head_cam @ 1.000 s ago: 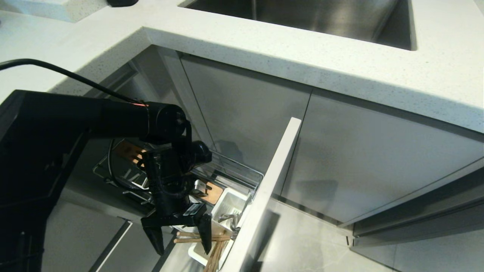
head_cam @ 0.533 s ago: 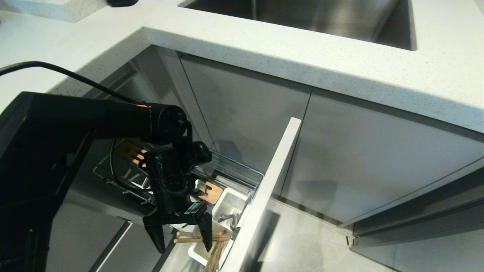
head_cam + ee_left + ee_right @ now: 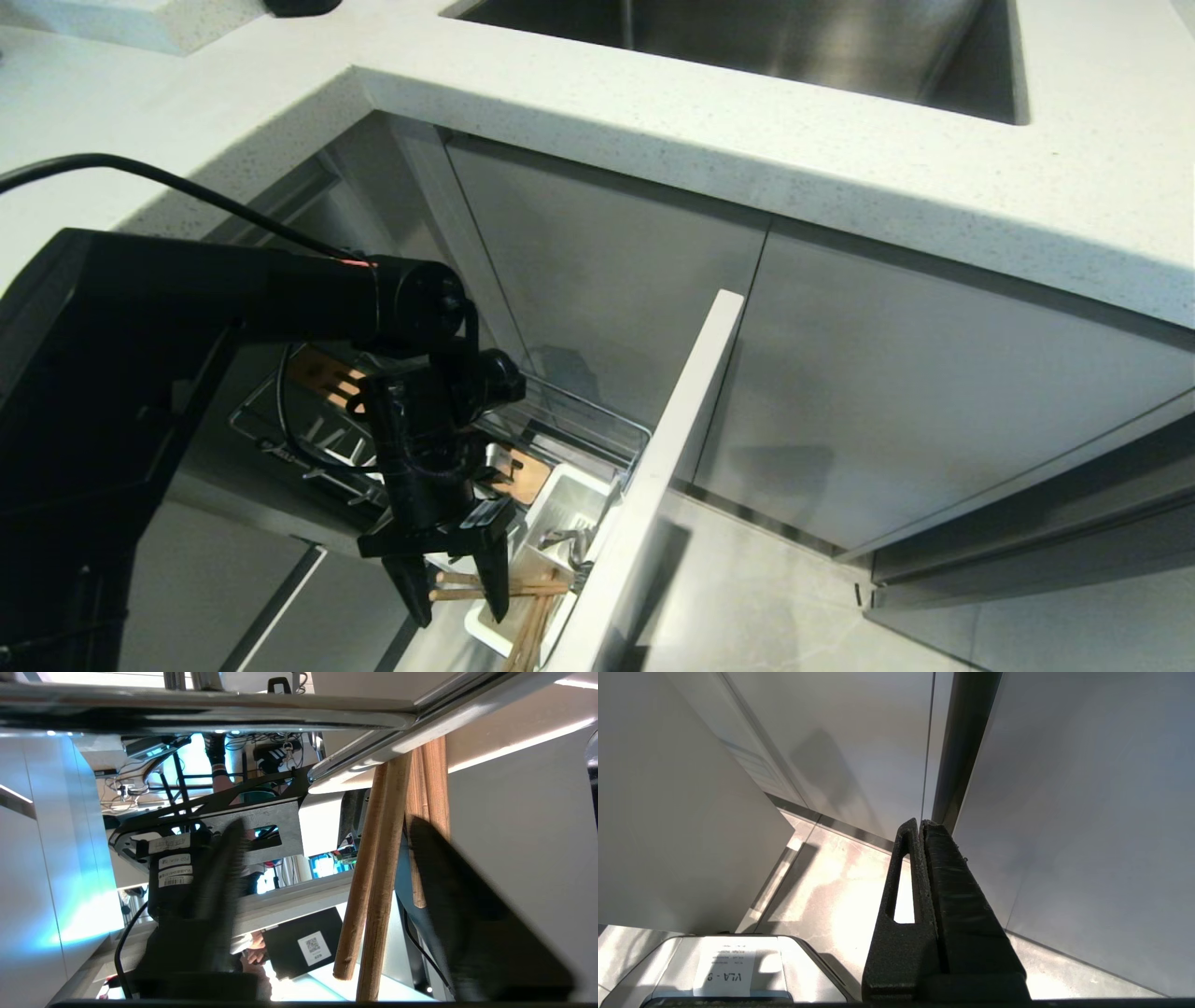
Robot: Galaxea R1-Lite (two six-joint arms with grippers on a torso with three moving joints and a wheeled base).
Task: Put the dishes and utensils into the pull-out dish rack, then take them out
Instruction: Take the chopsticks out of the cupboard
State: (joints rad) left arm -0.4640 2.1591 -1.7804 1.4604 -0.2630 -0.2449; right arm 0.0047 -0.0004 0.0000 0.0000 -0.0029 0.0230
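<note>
Chopsticks: light wooden pair, lying crosswise over the white utensil caddy at the near end of the pull-out dish rack, with further wooden sticks angled down just below them. In the left wrist view the chopsticks hang from under the chrome rail, between the two dark fingers.

Left gripper: pointing down over the caddy's near edge, one finger on each side of the crosswise chopsticks; fingers partly apart, and whether the pads press the wood cannot be told.

Spoon: silver metal, inside the caddy, beside the chopsticks.

Rack: drawn out from the cabinet, pale grey front panel just beyond the caddy on its right side; slotted wooden strip behind the caddy.

Right gripper: seen only by its own wrist camera, fingers pressed together, holding nothing, before grey cabinet fronts.

Countertop: white speckled, above the rack.
</note>
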